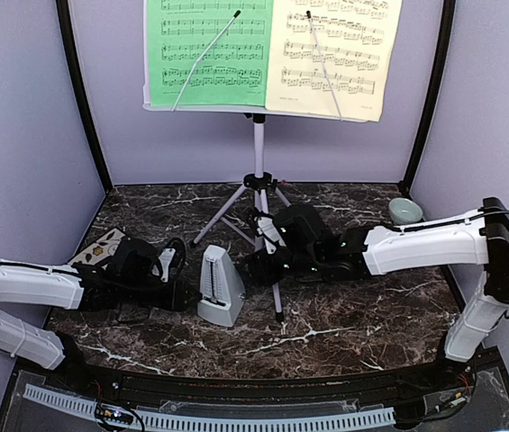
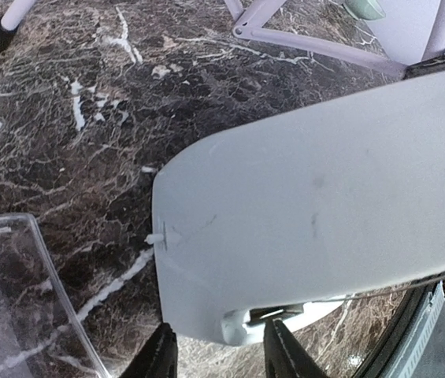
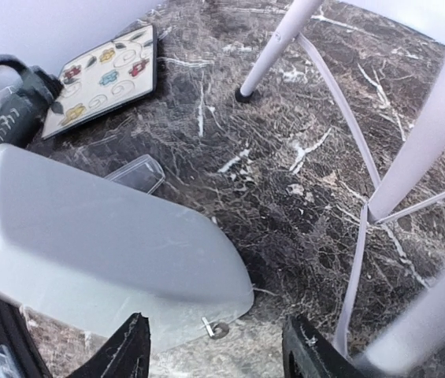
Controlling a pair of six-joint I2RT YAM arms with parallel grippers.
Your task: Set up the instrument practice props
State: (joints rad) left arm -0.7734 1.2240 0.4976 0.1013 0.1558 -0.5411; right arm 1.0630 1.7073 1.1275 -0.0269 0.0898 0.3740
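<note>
Stand (image 1: 258,153) carries green sheet (image 1: 209,45) and yellow sheet (image 1: 335,49); metronome (image 1: 221,286) stands upright near tabletop (image 1: 371,315) front edge; right gripper (image 3: 218,354) spread, left gripper (image 2: 222,358) state indeterminate; apparently the left gripper still has to close at the metronome's pendulum.

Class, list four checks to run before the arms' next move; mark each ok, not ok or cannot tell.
1. The light-grey pyramid metronome stands upright on the dark marble table: ok.
2. The green music sheet and pale-yellow music sheet sit on the white tripod music stand: ok.
3. The right gripper is open: ok.
4. The left gripper is clear of the metronome: cannot tell.
</note>
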